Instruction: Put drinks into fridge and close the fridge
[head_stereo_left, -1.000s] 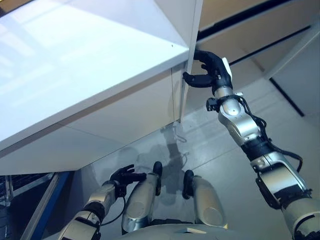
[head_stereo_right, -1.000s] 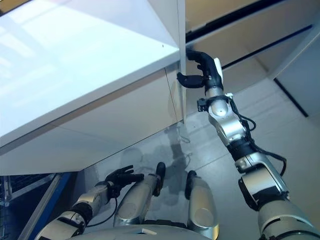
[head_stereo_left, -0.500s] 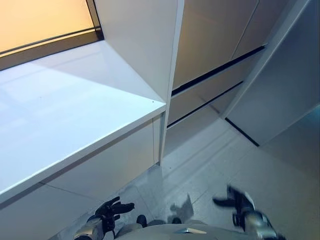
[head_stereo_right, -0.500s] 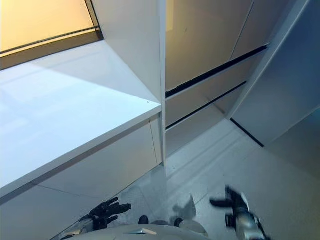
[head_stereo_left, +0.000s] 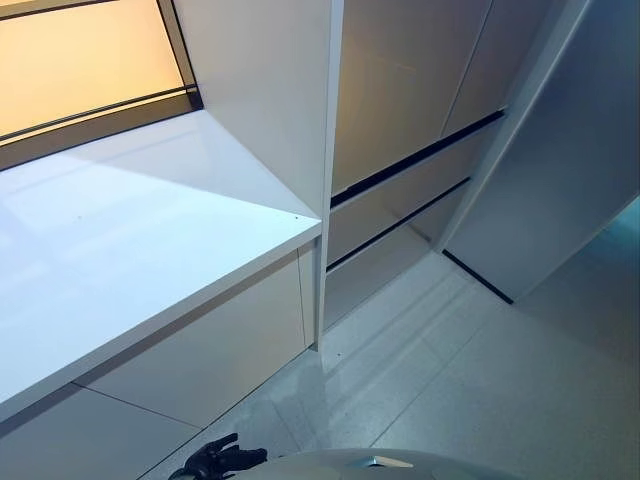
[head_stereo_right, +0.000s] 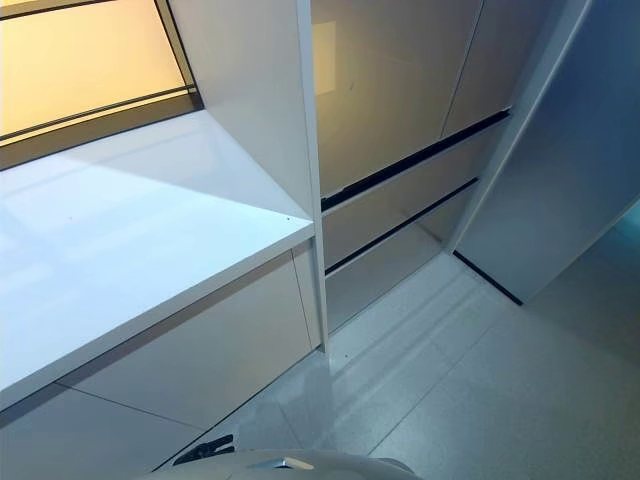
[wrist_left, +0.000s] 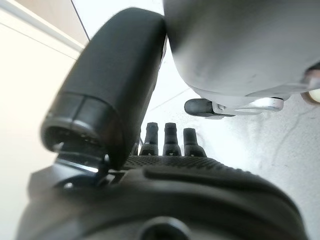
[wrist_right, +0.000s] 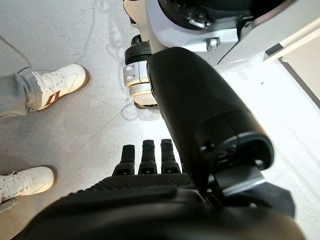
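White desk (head_stereo_left: 150, 240): a bare, glossy top runs along the left of the head views, lit from an amber panel (head_stereo_left: 80, 70) behind it.
Upright panel (head_stereo_left: 325, 150): a tall white panel stands at the desk's right end and reaches down to the floor.
Cabinet fronts (head_stereo_left: 400, 170): grey doors and drawers with dark gaps between them stand just right of the panel; whether one of them is the fridge cannot be told.
Drinks: none shows in any view, and neither hand holds one.
Floor (head_stereo_left: 450, 380): pale speckled tiles spread before the cabinets.
Left hand (head_stereo_left: 222, 460): it hangs low at the bottom edge of the head views, fingers (wrist_left: 170, 140) straight and side by side in its wrist view, holding nothing.
Right hand (wrist_right: 150, 200): it is seen only in its own wrist view, fingers (wrist_right: 149, 157) straight and relaxed above the floor, holding nothing.
Person: two white shoes (wrist_right: 55, 90) and a grey trouser leg (wrist_right: 10, 95) stand on the floor, well apart from the right hand.
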